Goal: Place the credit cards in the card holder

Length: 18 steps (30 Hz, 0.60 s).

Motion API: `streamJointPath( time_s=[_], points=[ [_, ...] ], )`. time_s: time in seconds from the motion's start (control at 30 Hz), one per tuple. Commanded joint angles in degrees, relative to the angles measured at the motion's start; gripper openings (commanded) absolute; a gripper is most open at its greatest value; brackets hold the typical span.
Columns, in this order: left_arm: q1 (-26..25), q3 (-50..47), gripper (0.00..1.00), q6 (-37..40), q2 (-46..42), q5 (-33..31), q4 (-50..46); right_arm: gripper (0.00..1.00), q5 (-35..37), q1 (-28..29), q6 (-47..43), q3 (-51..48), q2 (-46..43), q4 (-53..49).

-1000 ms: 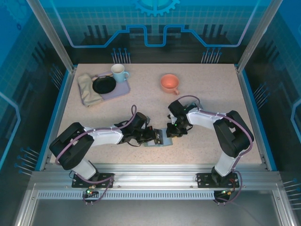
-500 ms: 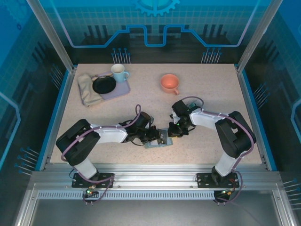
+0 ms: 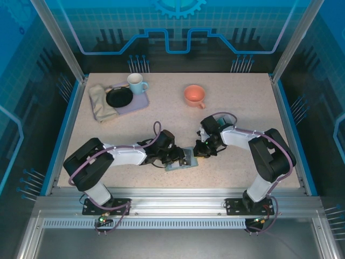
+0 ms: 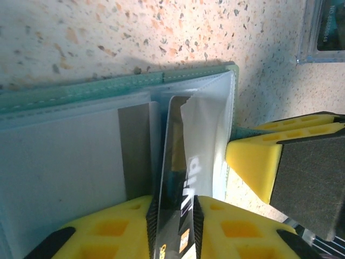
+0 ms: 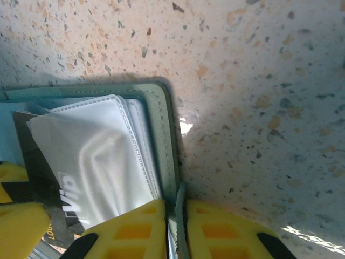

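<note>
Down at the near edge of the desk (image 3: 242, 108) the two arms meet over the open card holder (image 5: 167, 135), which lies flat between them. The left claw (image 4: 175, 216) has its jaws a little apart, with a dark credit card (image 4: 171, 162) leaning in the gap, its far end tucked into a clear sleeve (image 4: 210, 135). The right claw (image 5: 177, 210) is pinched on the holder's green cover edge, just beside that sleeve. A clear plastic box (image 4: 323, 27) sits near. Well beyond stand an orange cup (image 3: 194, 95) and a lilac tray (image 3: 141, 101) with a black plate (image 3: 119, 97), a mug (image 3: 136, 83) and a cloth (image 3: 99, 102).
</note>
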Motion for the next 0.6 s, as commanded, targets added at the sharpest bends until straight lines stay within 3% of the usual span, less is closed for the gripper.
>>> streamJointPath(
  time_s=[0.0,0.17,0.43,0.57],
  points=[
    [-0.4,-0.5,0.31,1.2,-2.1,-3.0,-5.3,0.11,0.1,0.5,1.0,-2.5,2.8,1.9],
    [-0.3,-0.6,0.29,3.1,-3.6,-3.6,-8.5,0.09,-1.3,0.5,0.9,-2.7,2.4,2.3],
    [-0.7,1.5,0.10,2.7,-2.8,-2.6,-8.2,0.05,-3.1,0.5,1.3,-3.0,3.1,3.4],
    [-0.8,1.2,0.07,-0.4,-1.8,-2.6,-5.7,0.05,-3.5,0.5,1.4,-3.6,2.7,3.7]
  ],
)
